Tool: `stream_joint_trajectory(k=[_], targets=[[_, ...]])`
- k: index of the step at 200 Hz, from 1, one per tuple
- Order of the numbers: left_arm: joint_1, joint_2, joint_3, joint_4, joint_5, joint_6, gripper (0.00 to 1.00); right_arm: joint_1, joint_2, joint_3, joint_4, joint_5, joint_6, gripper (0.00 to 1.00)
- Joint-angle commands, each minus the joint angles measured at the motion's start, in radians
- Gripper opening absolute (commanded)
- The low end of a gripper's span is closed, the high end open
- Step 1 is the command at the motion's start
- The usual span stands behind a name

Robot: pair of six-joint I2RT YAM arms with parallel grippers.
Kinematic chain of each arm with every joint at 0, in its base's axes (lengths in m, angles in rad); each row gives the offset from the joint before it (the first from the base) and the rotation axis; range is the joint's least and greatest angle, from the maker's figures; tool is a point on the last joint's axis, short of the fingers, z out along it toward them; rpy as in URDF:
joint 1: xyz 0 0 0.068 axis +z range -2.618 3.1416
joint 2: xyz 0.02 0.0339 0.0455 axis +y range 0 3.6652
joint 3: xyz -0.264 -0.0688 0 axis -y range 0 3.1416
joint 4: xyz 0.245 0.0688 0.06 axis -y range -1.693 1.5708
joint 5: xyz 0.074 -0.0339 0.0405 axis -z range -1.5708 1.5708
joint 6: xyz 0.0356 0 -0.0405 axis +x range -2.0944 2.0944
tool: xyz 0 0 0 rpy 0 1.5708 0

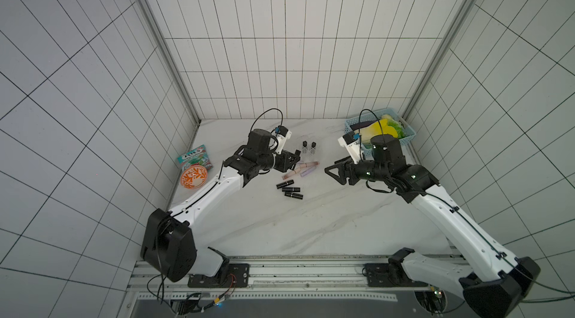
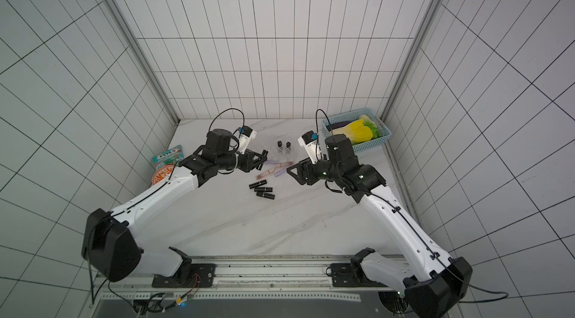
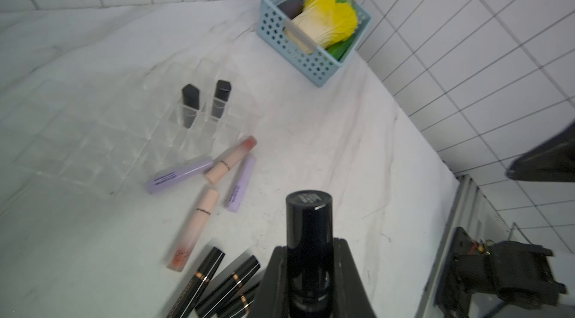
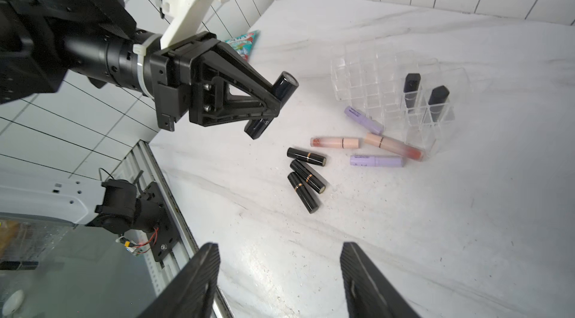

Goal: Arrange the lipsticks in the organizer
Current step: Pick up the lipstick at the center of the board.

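Black glossy lipstick (image 4: 283, 85) pinched mid-tube in left jaws, raised off table (image 4: 435, 238) near clear organizer (image 4: 367, 73); right jaws wide, empty. Risk: slick tube could pivot in grip, miss its cell, knock the two standing lipsticks (image 4: 411, 89).

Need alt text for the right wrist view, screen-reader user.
The left gripper, shut on a glossy black cylindrical lipstick tube, hangs above a white marble table. A clear plastic compartmented organizer holds two upright black lipsticks; three black gold-banded tubes, two lilac tubes and two pink tubes lie loose beside it. The right gripper is open in the foreground.
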State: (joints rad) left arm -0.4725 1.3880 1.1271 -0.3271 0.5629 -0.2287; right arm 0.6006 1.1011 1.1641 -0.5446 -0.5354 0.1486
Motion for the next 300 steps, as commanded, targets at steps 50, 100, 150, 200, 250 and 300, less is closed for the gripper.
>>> stream_joint_trajectory(k=[50,100,150,200,250,300], targets=[[0.031,0.018,-0.058,0.326,0.47,-0.205,0.1,-0.039,-0.045,-0.008,0.09,-0.155,0.082,0.65],[0.017,0.031,-0.054,0.391,0.552,-0.248,0.1,-0.048,0.007,-0.019,0.293,-0.214,0.217,0.57],[-0.007,0.042,-0.043,0.47,0.56,-0.305,0.1,-0.017,0.069,-0.07,0.558,-0.221,0.375,0.5],[-0.012,0.036,-0.032,0.473,0.574,-0.31,0.1,0.004,0.114,-0.077,0.661,-0.256,0.451,0.49],[-0.012,0.018,-0.033,0.471,0.577,-0.308,0.1,0.022,0.172,-0.063,0.631,-0.311,0.448,0.5],[-0.011,0.019,-0.029,0.468,0.577,-0.307,0.1,0.028,0.165,-0.063,0.616,-0.316,0.441,0.38]])
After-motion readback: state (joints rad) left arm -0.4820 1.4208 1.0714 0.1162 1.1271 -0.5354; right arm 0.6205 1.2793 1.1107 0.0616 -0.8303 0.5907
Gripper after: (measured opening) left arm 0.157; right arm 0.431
